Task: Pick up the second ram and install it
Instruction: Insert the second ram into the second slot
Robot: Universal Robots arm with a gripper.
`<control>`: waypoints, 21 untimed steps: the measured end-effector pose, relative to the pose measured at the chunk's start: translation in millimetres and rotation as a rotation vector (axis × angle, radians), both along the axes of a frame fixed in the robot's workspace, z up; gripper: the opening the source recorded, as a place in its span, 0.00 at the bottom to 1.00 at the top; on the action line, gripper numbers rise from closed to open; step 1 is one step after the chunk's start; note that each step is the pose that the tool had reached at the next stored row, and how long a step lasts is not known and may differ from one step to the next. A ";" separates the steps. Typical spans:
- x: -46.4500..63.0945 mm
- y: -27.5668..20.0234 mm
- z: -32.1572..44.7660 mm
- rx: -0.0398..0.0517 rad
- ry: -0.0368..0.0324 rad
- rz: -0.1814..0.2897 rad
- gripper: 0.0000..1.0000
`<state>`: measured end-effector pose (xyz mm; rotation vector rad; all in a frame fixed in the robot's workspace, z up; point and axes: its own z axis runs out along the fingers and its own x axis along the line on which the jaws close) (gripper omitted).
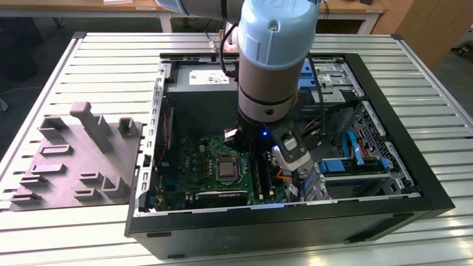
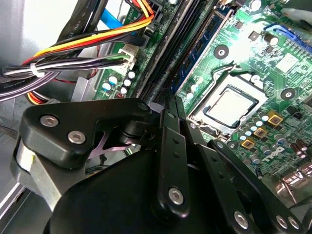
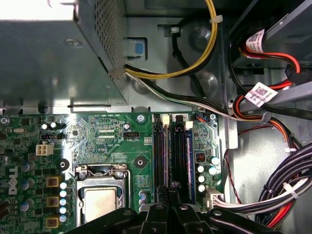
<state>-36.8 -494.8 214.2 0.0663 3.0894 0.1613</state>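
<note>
gripper (image 1: 289,162) down inside open PC case (image 1: 414,166) on desk (image 1: 111,61), over the RAM slots right of CPU socket (image 3: 100,197) | fingers (image 2: 171,105) pressed together, tips on second ram (image 3: 189,161) standing on edge in a slot (image 3: 161,151), likely seating it

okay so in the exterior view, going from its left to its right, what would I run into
Grey moulded fixture tray → computer case's left wall → CPU socket → gripper over the RAM slots → blue drive bay → case's right wall.

Both wrist views close above motherboard (image 3: 112,141).
</note>
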 end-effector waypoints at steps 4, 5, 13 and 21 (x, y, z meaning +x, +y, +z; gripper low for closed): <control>0.0 -0.2 -0.8 0.0030 -0.0001 0.000 0.11; 0.0 -0.2 -1.2 0.0031 -0.0001 0.000 0.11; 0.0 -0.3 -2.4 0.0036 -0.0001 0.000 0.11; 0.1 -0.1 2.7 0.0053 -0.0005 0.000 0.18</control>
